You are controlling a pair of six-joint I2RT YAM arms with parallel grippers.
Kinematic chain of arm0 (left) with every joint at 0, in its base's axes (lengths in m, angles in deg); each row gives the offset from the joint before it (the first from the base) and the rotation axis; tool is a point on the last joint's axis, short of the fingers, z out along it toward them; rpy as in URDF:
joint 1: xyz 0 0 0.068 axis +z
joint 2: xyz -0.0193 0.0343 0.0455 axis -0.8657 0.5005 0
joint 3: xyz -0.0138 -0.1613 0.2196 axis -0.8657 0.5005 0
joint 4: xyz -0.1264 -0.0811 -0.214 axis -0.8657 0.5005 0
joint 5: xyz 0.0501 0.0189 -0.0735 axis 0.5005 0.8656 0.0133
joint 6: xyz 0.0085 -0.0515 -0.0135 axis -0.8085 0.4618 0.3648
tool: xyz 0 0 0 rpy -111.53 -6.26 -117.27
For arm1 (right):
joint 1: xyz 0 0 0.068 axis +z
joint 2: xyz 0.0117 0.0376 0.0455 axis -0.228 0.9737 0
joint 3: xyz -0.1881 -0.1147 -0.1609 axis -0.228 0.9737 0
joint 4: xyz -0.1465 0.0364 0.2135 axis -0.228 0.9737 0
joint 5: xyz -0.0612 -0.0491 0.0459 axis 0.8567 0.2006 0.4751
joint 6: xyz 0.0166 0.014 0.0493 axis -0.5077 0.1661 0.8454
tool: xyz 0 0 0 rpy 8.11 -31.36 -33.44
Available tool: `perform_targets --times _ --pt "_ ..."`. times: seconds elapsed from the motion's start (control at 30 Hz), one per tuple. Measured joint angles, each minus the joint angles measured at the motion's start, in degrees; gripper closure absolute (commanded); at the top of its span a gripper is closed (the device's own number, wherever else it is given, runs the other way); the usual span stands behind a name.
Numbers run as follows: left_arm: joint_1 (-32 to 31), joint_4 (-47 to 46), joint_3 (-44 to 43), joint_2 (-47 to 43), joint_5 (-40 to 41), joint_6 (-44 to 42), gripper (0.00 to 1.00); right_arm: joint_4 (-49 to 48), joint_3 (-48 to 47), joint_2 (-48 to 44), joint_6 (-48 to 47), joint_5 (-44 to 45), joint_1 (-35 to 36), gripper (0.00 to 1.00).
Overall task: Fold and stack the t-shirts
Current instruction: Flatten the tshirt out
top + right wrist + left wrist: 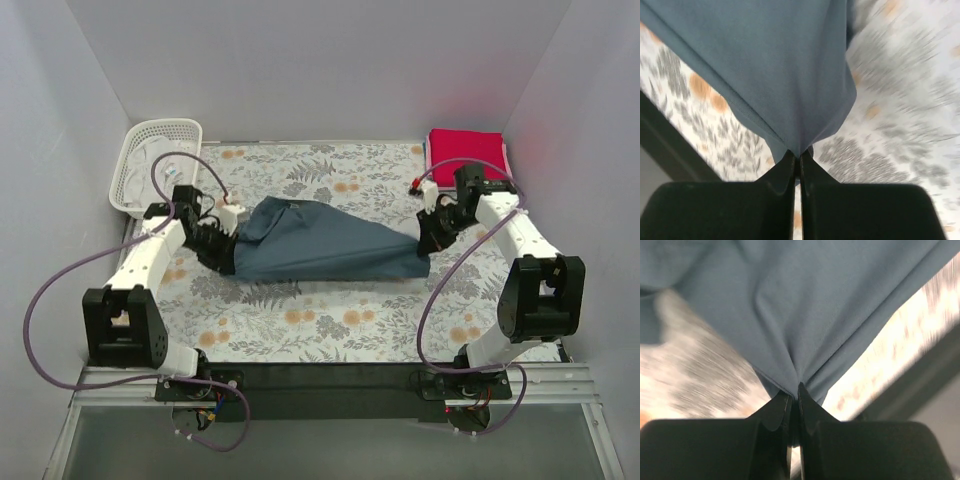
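Note:
The dark slate blue t-shirt [320, 245] is stretched across the middle of the floral cloth between my two grippers. My left gripper [222, 256] is shut on its left end; the left wrist view shows the cloth [805, 305] pinched between the fingertips [796, 392]. My right gripper [428, 240] is shut on its right end; the right wrist view shows the cloth [780, 65] bunched into the closed jaws [799, 156]. The crimson red t-shirt [465, 150] lies folded at the back right corner, with a pale pink edge [508, 160] beneath it.
A white lattice basket [155, 165] holding white cloth stands at the back left. The grey-and-orange floral cloth [330, 320] covers the table. Grey walls close in the left, back and right. A black strip runs along the near edge by the arm bases.

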Motion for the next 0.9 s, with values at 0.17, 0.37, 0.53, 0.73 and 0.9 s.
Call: perform_targets --times 0.17,0.37,0.53,0.73,0.9 --pt "0.1 11.8 15.4 -12.4 2.3 -15.4 0.46 6.0 13.6 -1.9 -7.0 4.8 2.3 0.99" --pt "0.4 16.7 10.5 -9.5 1.1 -18.9 0.33 8.0 13.8 -1.6 -10.3 11.5 1.5 0.99" --pt "0.3 7.0 -7.0 5.1 -4.6 -6.9 0.33 7.1 10.3 0.5 -10.3 14.3 1.4 0.99" --pt "-4.8 -6.9 -20.1 20.6 -4.4 7.8 0.32 6.1 8.8 1.8 -10.3 16.1 1.3 0.99" --pt "-12.5 -12.8 -29.4 32.0 -3.8 14.8 0.27 6.0 8.5 2.1 -10.1 16.3 1.0 0.99"
